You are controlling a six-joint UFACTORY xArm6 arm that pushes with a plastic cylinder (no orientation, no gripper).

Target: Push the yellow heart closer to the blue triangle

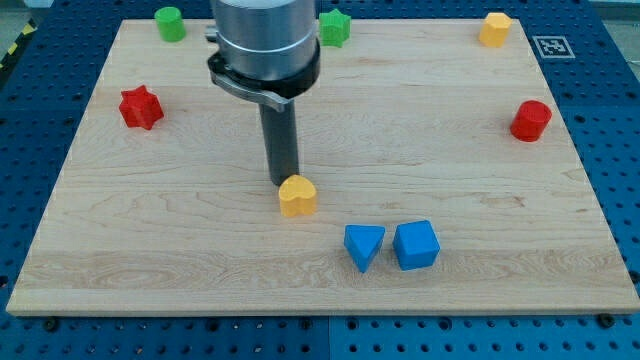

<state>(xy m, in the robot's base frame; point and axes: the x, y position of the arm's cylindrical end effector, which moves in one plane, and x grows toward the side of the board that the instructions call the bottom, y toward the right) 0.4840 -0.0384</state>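
The yellow heart (297, 196) lies on the wooden board near its middle, a little below centre. The blue triangle (364, 246) lies below and to the right of it, a short gap away. My tip (283, 181) stands just above and slightly left of the yellow heart, touching or almost touching its upper left edge. The rod rises straight up to the grey arm body at the view's top.
A blue cube (416, 245) sits right beside the blue triangle. A red star (140, 107) is at the left, a red cylinder (531, 120) at the right. A green cylinder (169, 23), a green star (335, 27) and a yellow hexagon (494, 29) line the top edge.
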